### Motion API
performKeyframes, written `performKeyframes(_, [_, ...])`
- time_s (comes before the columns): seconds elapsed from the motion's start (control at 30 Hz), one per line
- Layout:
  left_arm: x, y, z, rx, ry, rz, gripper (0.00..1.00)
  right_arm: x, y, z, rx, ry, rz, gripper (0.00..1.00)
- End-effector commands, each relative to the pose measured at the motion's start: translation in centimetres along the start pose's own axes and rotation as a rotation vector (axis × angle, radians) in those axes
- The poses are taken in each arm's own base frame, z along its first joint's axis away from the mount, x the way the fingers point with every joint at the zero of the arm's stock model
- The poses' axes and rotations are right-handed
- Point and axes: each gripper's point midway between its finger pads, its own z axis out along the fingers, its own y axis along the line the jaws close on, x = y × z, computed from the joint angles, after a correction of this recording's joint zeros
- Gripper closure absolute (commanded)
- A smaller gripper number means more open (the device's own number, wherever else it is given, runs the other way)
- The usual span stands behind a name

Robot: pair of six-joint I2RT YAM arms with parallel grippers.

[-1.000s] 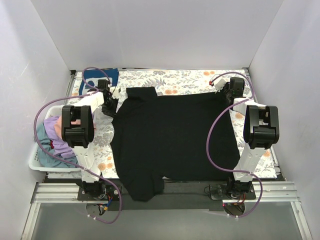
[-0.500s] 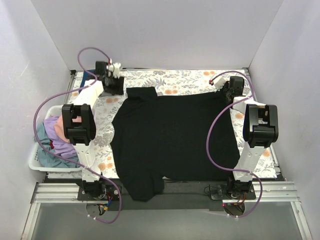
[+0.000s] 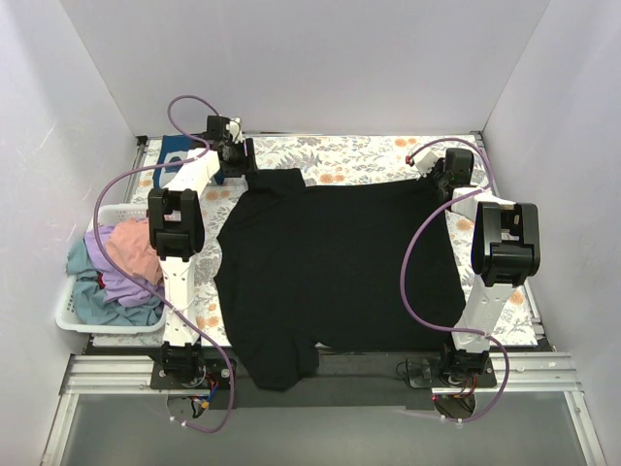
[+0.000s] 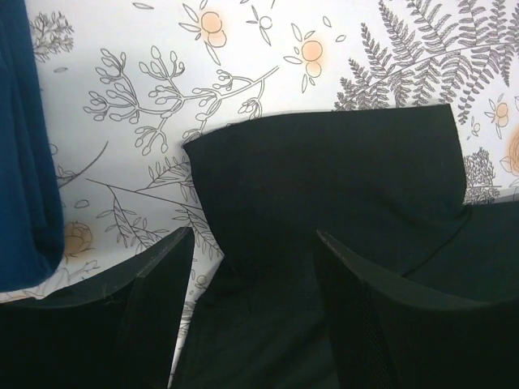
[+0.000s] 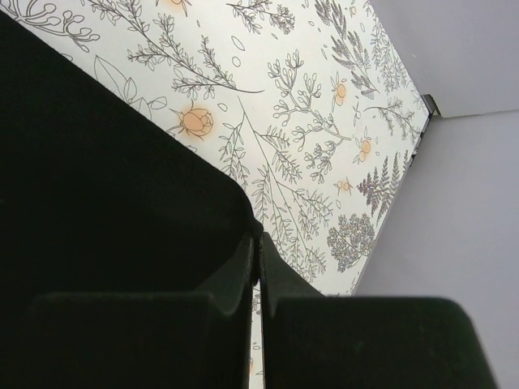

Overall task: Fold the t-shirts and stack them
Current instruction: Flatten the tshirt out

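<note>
A black t-shirt [image 3: 340,262] lies spread flat over the middle of the counter [image 3: 359,155], which is covered by a floral-patterned cloth [image 4: 268,49]. One sleeve [image 4: 324,178] points toward 11 o'clock, and the other end of the shirt drapes over the counter's near edge at about 7 o'clock. The left gripper [image 3: 236,157] hovers at 11 o'clock above that far sleeve. Its fingers [image 4: 162,308] are spread wide, with the sleeve's squared cuff showing between and beyond them; whether they touch the cloth is unclear. Just to 9 o'clock of it, in the far-left corner, lies a navy blue t-shirt [image 3: 179,150], apart from the black one. The right gripper [image 3: 441,180] sits at 1 o'clock, at the black shirt's far-right corner. Its fingers [image 5: 235,267] are pressed together right at the edge of the fabric, and whether any cloth is caught between them cannot be told. Off the counter at 9 o'clock, a white plastic basket [image 3: 68,320] holds a loose heap: a pink t-shirt [image 3: 136,248] on top, a lavender t-shirt [image 3: 121,286] under it and a teal-blue t-shirt [image 3: 92,306] lowest.
</note>
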Motion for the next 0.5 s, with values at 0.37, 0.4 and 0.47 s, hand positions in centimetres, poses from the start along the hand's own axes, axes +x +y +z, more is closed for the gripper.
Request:
performKeyframes(0.37, [0.6, -0.5, 2.9, 0.005, 0.035, -0.161, 0.46, -0.8, -1.2, 0.8, 0.029, -0.012, -0.011, 0.99])
performKeyframes(0.4, [0.6, -0.7, 3.2, 0.018, 0.038, -0.164, 0.46, -0.8, -1.2, 0.8, 0.027, -0.013, -0.011, 0.99])
performKeyframes(0.47, [0.4, -1.1, 3.6, 0.048, 0.026, -0.159, 0.51, -0.7, -1.0, 1.0, 0.024, -0.009, -0.007, 0.99])
